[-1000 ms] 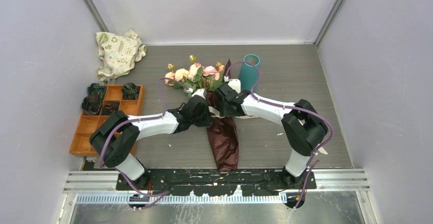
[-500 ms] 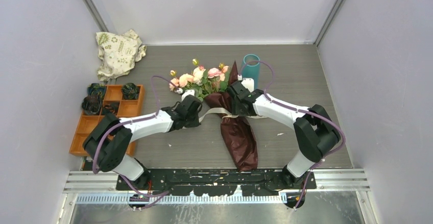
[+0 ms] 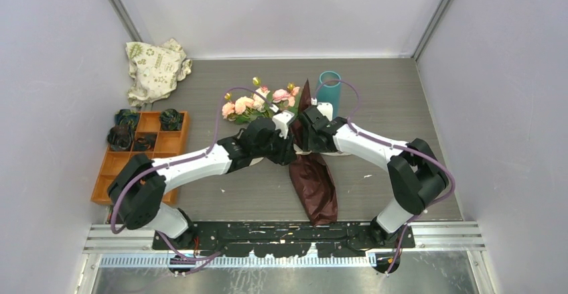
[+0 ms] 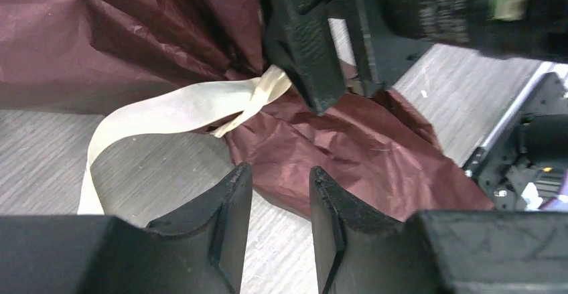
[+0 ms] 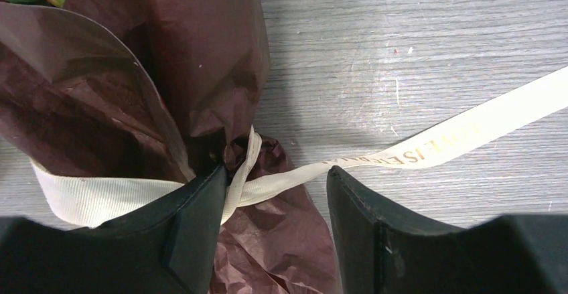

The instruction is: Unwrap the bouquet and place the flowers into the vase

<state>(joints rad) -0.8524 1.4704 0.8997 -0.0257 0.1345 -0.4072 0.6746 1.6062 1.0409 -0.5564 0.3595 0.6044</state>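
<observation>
Overhead, the bouquet is lying on the counter just beside the teal vase, wrapped in dark red paper. From the left wrist, the left pincer is hovering released, near the cream ribbon. From the right wrist, the right pincer is straddling the ribbon's knot, released.

left arm and right arm both reach forward and bend inward, wrists nearly meeting at centre. left gripper: fingers parted by a narrow gap. right gripper: pointing down, fingers spread wider. The grippers are just beside each other.
</observation>
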